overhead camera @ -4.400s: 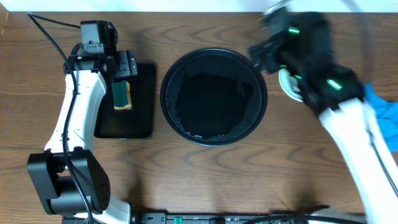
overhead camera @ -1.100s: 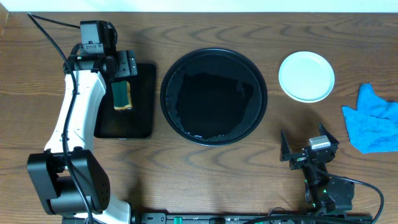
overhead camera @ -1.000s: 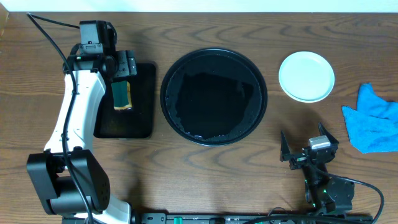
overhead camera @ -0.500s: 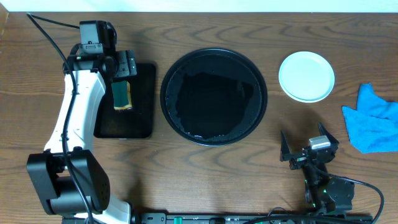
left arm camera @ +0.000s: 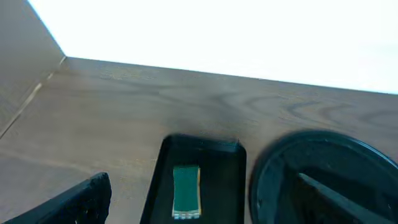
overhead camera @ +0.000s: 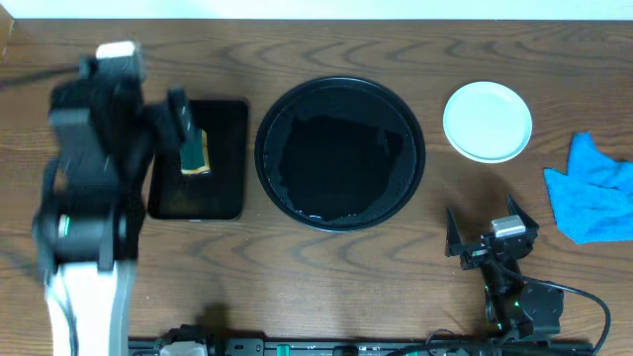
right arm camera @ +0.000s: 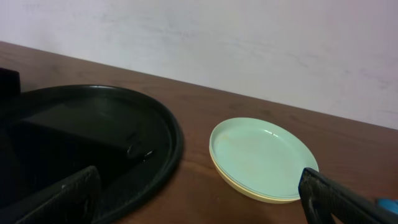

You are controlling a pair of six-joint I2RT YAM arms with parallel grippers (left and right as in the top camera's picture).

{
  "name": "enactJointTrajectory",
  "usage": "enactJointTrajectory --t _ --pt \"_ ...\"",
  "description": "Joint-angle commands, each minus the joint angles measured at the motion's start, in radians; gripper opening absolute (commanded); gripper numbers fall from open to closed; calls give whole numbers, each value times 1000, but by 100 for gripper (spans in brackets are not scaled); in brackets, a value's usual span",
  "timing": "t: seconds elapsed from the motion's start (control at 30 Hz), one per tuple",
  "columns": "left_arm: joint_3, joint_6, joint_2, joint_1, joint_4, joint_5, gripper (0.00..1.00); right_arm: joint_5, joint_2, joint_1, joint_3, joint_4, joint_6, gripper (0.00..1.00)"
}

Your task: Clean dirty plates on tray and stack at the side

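The plates (overhead camera: 487,121) sit stacked on the table right of the round black tray (overhead camera: 272,119), pale cyan on top, pale yellow at the bottom edge (right arm camera: 264,158). No smears show on the top plate. The round tray (right arm camera: 174,143) holds no plates. My right gripper (overhead camera: 485,229) is open and empty, low near the front right, facing the stack (right arm camera: 199,177). My left gripper (overhead camera: 168,119) is blurred by motion at the left, open and empty (left arm camera: 200,183), looking toward the rectangular tray.
A green and yellow sponge (overhead camera: 194,150) lies on the rectangular black tray (overhead camera: 223,188) left of the round tray; it also shows in the left wrist view (left arm camera: 186,191). A blue cloth (overhead camera: 593,203) lies at the far right edge.
My left arm has swung away from the sponge tray upward and slightly left, now blurred. My right arm went from the plates to the front right earlier and has stayed still.
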Motion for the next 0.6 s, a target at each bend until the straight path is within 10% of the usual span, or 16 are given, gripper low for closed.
enactJointTrajectory --t 0.0,0.27,0.57 --pt "-117 -14 -102 5 -53 -7 91 5 -6 3 -1 -4 11 99" --pt "-525 -114 -441 20 8 -5 92 5 -6 3 -1 -5 11 99" --pt "-872 -271 -749 31 613 -3 91 6 -6 3 -1 -4 11 99"
